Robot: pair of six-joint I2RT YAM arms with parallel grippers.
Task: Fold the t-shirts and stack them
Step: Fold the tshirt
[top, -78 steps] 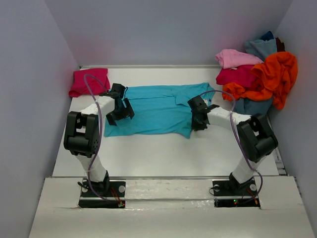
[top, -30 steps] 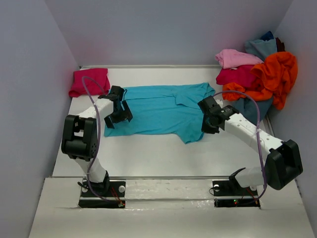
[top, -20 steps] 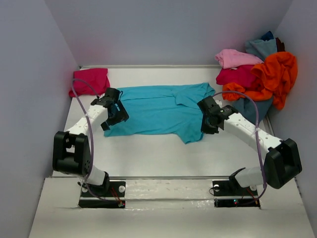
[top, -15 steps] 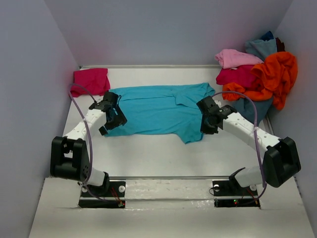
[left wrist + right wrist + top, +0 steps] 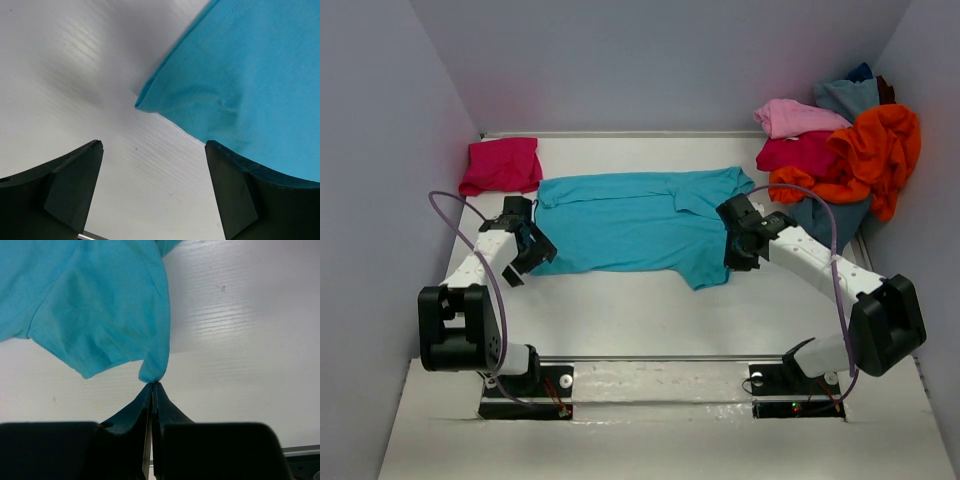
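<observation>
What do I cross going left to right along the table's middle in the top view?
In order: left tool, turquoise t-shirt, right tool pinching its edge, heap of t-shirts.

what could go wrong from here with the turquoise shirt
1. The right claw is shut on just a small tip of the turquoise shirt; a pull could slip it free.
2. The left claw stands open at the shirt's corner, not gripping; if only the right side moves, the cloth may drag askew and bunch.
3. The right arm reaches close beside the heap of shirts; a wide swing might snag it.
</observation>
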